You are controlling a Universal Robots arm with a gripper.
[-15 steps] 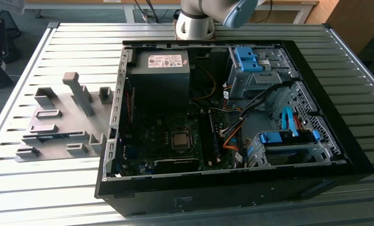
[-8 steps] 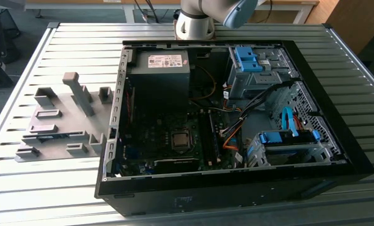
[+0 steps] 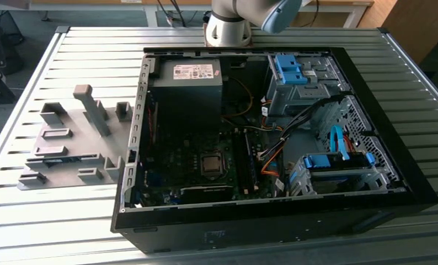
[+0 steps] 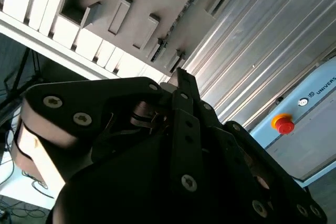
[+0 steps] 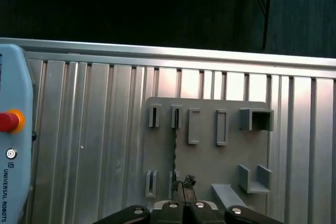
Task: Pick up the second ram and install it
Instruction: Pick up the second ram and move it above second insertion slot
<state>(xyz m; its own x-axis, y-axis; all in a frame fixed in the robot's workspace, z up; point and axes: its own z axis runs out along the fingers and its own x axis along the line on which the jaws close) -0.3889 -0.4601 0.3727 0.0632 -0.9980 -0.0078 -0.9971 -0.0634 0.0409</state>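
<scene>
Untouched ram (image 5: 175,148) stands edge-up in grey fixture (image 5: 205,161) slot on table (image 5: 94,145). Above it gripper (image 5: 184,188) hovers, roughly on ram's line; fingers (image 5: 189,184) look clenched, empty (need spreading). Good pick likely: straddle thin edge mid-stick, square, lift straight.

We show a table (image 3: 57,221) of ribbed, satin-finished metal bearing a fixture plate (image 5: 210,166) of matt grey plastic. The computer case (image 3: 278,237) is matt black metal with smooth blue plastic drive clips (image 3: 289,69); the gripper (image 5: 184,183) is matt black.
</scene>
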